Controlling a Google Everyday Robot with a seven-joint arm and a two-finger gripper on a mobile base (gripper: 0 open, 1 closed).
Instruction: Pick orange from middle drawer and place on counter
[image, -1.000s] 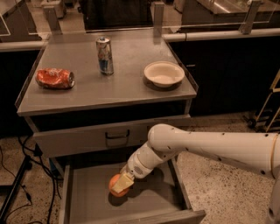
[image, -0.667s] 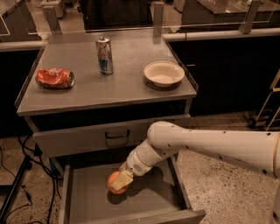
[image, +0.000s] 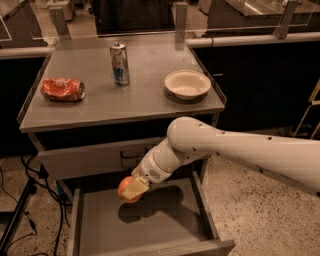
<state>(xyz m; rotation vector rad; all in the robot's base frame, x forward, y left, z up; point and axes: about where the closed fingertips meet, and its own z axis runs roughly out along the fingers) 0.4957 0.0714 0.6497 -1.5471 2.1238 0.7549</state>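
Observation:
The orange (image: 125, 189) is held in my gripper (image: 132, 190), lifted above the floor of the open middle drawer (image: 150, 225); its shadow falls on the drawer floor below. The gripper's pale fingers (image: 136, 188) are shut around the fruit. My white arm reaches in from the right, in front of the cabinet. The counter (image: 140, 100) is the flat grey top above and behind the gripper.
On the counter stand a blue-and-silver can (image: 119, 63), a crumpled red-and-silver can (image: 63, 89) at the left and a white bowl (image: 187, 84) at the right. The closed upper drawer front (image: 85, 159) is just above the gripper. Cables and a stand leg (image: 20, 210) are at the left.
The gripper has risen with the orange, from near the drawer floor to well above it, close under the upper drawer front.

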